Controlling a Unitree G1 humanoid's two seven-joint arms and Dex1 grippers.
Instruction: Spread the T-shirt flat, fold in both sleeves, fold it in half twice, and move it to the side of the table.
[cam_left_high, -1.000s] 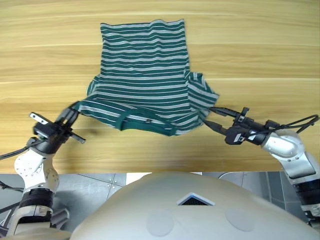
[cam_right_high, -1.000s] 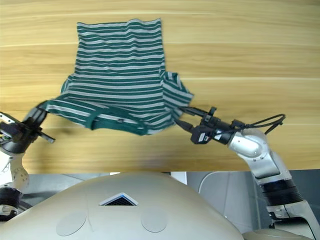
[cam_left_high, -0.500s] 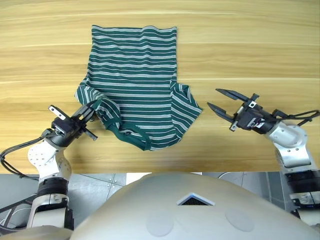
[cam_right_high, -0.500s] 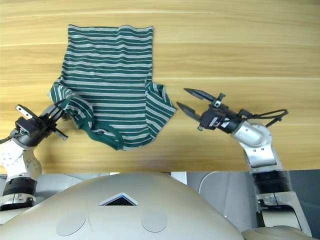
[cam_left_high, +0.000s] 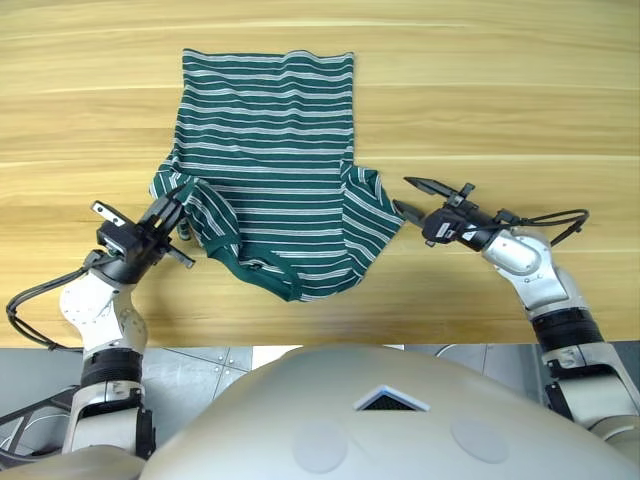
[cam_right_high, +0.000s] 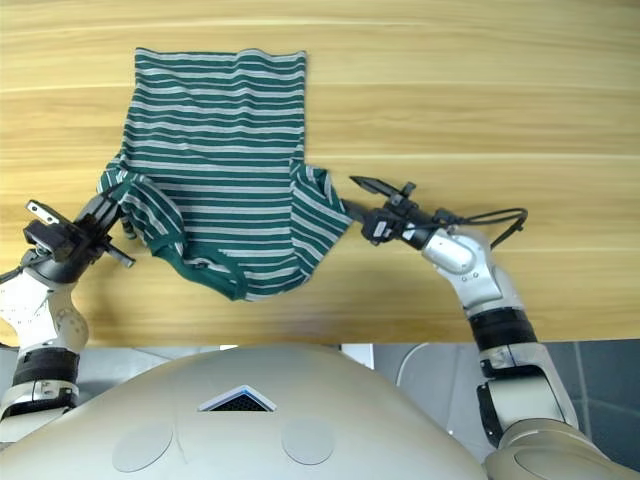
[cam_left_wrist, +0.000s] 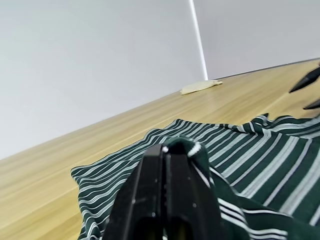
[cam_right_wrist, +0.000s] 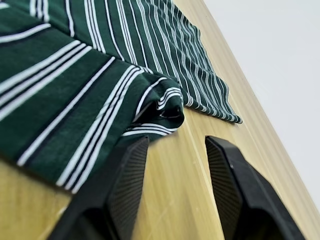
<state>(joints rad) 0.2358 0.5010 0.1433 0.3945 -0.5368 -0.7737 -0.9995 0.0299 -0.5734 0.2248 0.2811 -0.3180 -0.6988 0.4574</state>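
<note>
T-shirt: dark green with thin white stripes (cam_left_high: 270, 130), lying on the worktop (cam_left_high: 520, 100) a bit left of the middle. The body's mostly flat, and none of the folds are done yet.
Which way round: the hem (cam_left_high: 268, 57) is at the far side. The collar (cam_left_high: 262, 270) points back toward the robot, near the front edge.
Left sleeve: (cam_left_high: 200, 205) bunched up and flopped inward over the shirt's body, so that side's kind of a lumpy mess.
Right sleeve: (cam_left_high: 375, 200) sticks out to the side, wrinkled, with its edge curled up a little off the wood.
Left hand: (cam_left_high: 172, 205) clamped tight on a fold of the left sleeve, sitting right at the shirt's left edge. In the left wrist view the fingers (cam_left_wrist: 170, 200) are pressed together with a bit of striped cloth pinched at the tips.
Right hand: (cam_left_high: 402, 193) partly open with nothing in it, low over the worktop just beside the right sleeve's outer edge. The nearer fingertip looks like it's about touching the cloth, but I honestly can't tell.
Right wrist view: both fingers (cam_right_wrist: 125, 200) are apart with bare wood between them, and the curled sleeve edge is just ahead of the tips.
Worktop: light wood planks, with the grain running side to side.
Other stuff: there's a small pale flat scrap (cam_left_wrist: 201, 87) way off at the worktop's far edge by the white wall (cam_left_wrist: 100, 60). No idea what it is.
</note>
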